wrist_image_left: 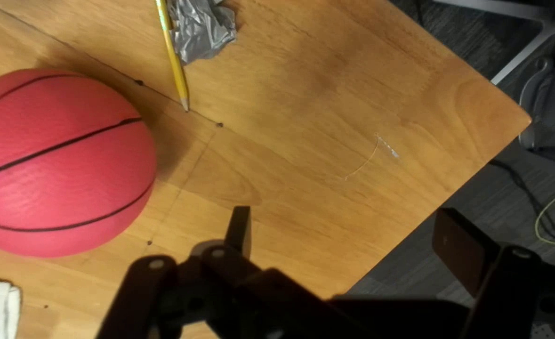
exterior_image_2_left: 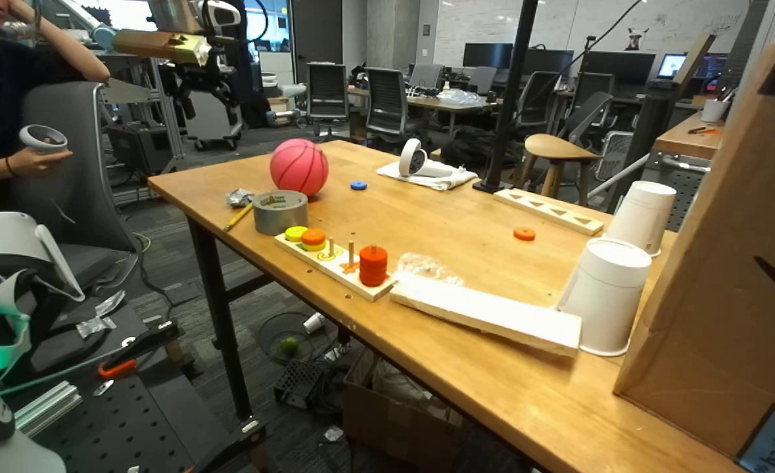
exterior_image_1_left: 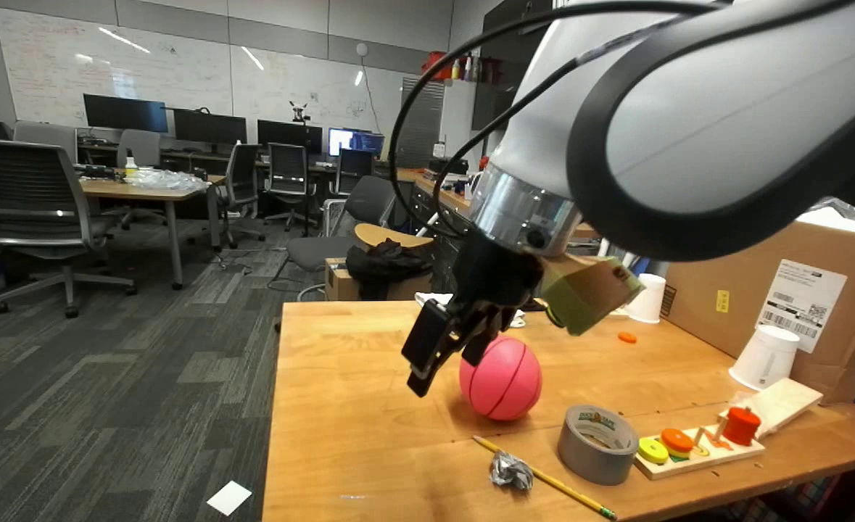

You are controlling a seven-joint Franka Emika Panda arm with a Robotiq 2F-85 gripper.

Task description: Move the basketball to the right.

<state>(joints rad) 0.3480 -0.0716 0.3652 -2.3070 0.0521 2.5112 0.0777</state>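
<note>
While my gripper (wrist_image_left: 343, 226) hangs spread and empty, the basketball (wrist_image_left: 56, 162) rests on the tabletop (wrist_image_left: 301, 150), below and to one side of it; I'd judge the rightward move still undone.

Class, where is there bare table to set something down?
Bare wood lies between the blue disc and loose orange disc. In the wrist view, another patch, bar a thin scrap, stretches from basketball to table corner. Crowded: the side with tape roll, stacking toy and white cups.
</note>
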